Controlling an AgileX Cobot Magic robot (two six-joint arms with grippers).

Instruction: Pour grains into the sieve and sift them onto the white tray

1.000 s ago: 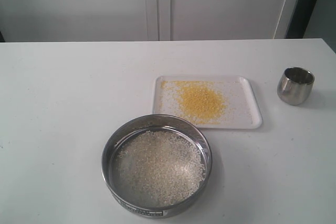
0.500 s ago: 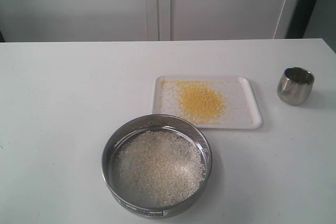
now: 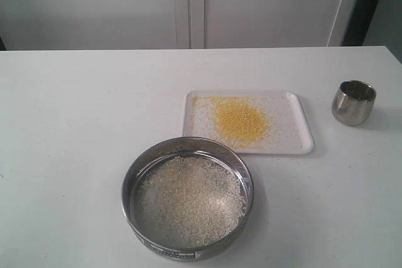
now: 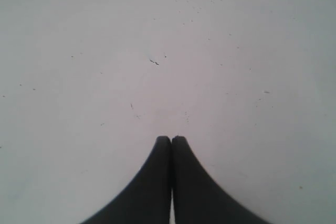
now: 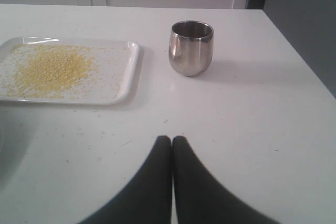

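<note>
Grains [image 3: 191,200]: whitish rice-like kernels lie in the sieve [image 3: 151,243]; yellow millet-like fines [image 3: 240,120] are heaped on the white tray [image 3: 295,131].
Sieve: flat on the table [image 3: 75,123], just beside the tray's near edge, not over it.
Left gripper [image 4: 171,140]: jaws pressed together, holding nothing, above bare tabletop.
Right gripper [image 5: 171,139]: closed and empty, facing the steel cup [image 3: 353,102].
Stage: separation looks essentially complete.
Doing it well: any further pass would mean lifting the sieve level, centring it over the tray and shaking in short strokes so the fines land inside the rim.
</note>
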